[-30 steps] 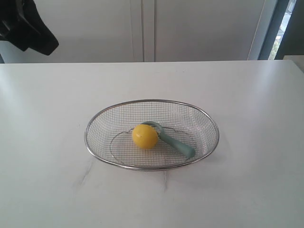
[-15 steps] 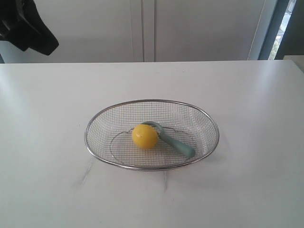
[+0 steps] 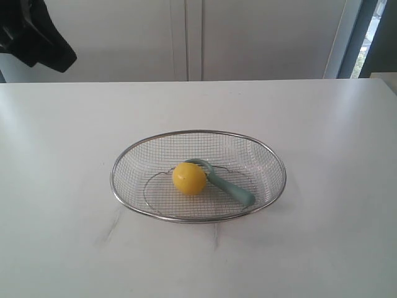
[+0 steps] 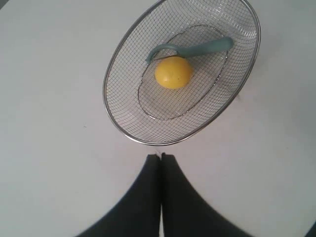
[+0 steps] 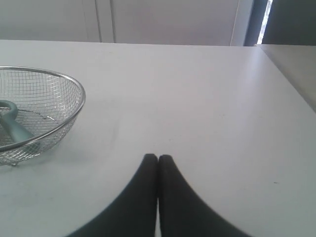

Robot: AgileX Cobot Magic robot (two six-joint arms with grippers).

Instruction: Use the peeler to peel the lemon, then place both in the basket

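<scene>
The yellow lemon (image 3: 188,178) lies in the middle of the wire basket (image 3: 198,132), touching the head of the teal peeler (image 3: 231,188), whose handle points toward the basket's near right rim. From the left wrist view the lemon (image 4: 173,72), peeler (image 4: 197,48) and basket (image 4: 118,128) lie beyond my left gripper (image 4: 161,156), which is shut and empty, high above the table. My right gripper (image 5: 158,157) is shut on nothing over bare table, with the basket (image 5: 74,84) and the peeler handle (image 5: 12,126) off to its side.
A black part of the left arm (image 3: 37,34) hangs at the top left of the exterior view. The white table (image 3: 322,124) runs back to pale cabinet doors (image 3: 186,37). A dark gap (image 3: 372,37) shows at the far right.
</scene>
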